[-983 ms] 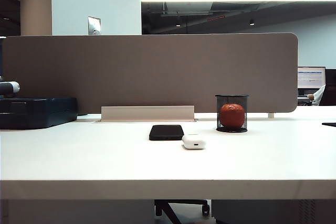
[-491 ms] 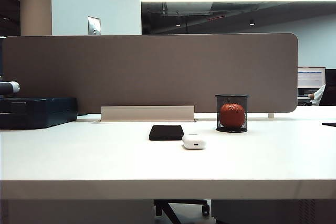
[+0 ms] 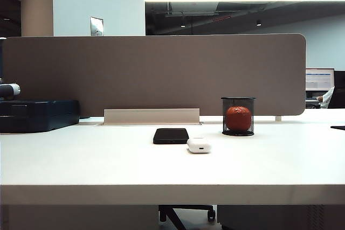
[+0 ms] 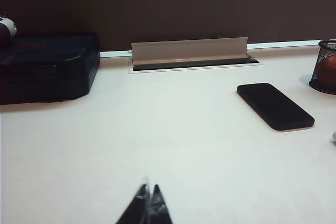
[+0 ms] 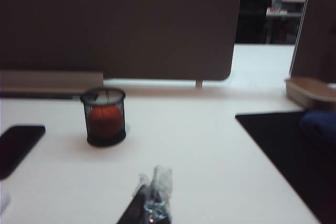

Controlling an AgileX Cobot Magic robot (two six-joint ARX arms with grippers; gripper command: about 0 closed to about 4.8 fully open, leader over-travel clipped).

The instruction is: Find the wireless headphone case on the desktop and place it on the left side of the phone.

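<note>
The white wireless headphone case (image 3: 199,145) lies on the desktop (image 3: 108,165), just right of and nearer than the black phone (image 3: 171,136), close to its front right corner. The phone also shows in the left wrist view (image 4: 275,105) and, at the frame edge, in the right wrist view (image 5: 16,148). A sliver of the case (image 5: 2,203) shows at the right wrist view's edge. My left gripper (image 4: 148,189) is shut and empty over bare desk, well short of the phone. My right gripper (image 5: 153,179) is shut and empty, hanging short of the mesh cup. Neither arm shows in the exterior view.
A black mesh cup with an orange ball (image 3: 238,116) stands right of the phone. A dark blue case (image 3: 39,115) sits at the far left. A grey-brown partition (image 3: 153,74) and a cable tray lid (image 3: 151,116) close the back. A black mat (image 5: 289,150) lies at the right.
</note>
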